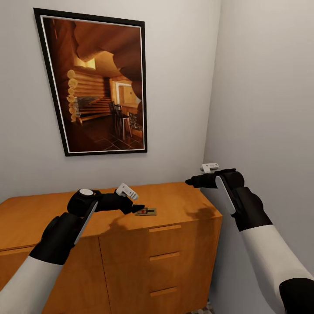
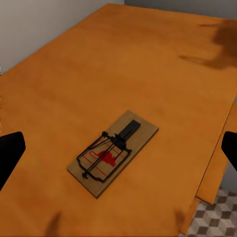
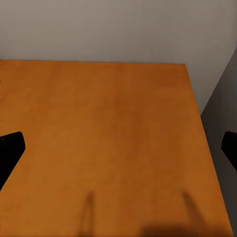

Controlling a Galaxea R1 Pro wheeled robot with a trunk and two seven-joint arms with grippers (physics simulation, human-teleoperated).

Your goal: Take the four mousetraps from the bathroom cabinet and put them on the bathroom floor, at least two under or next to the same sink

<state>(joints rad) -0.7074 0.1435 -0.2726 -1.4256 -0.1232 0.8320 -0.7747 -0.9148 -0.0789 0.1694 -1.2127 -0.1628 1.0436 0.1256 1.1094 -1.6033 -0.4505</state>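
Note:
One mousetrap (image 1: 146, 211), a small tan board with dark wire and a red mark, lies flat near the front edge of the orange-brown cabinet (image 1: 174, 200). The left wrist view shows the mousetrap (image 2: 113, 152) below and between my fingers. My left gripper (image 1: 138, 208) hovers just left of the trap, open, with nothing held. My right gripper (image 1: 188, 182) hangs above the cabinet's right end, open and empty, with its fingertips (image 3: 11, 148) wide apart over the bare cabinet top (image 3: 108, 138).
A framed picture of a log cabin (image 1: 98, 83) hangs on the wall behind the cabinet. A grey side wall (image 1: 270, 109) stands close on the right. A patch of cube-patterned floor (image 2: 215, 219) shows below the cabinet's front edge. Drawer pulls (image 1: 165, 228) face me.

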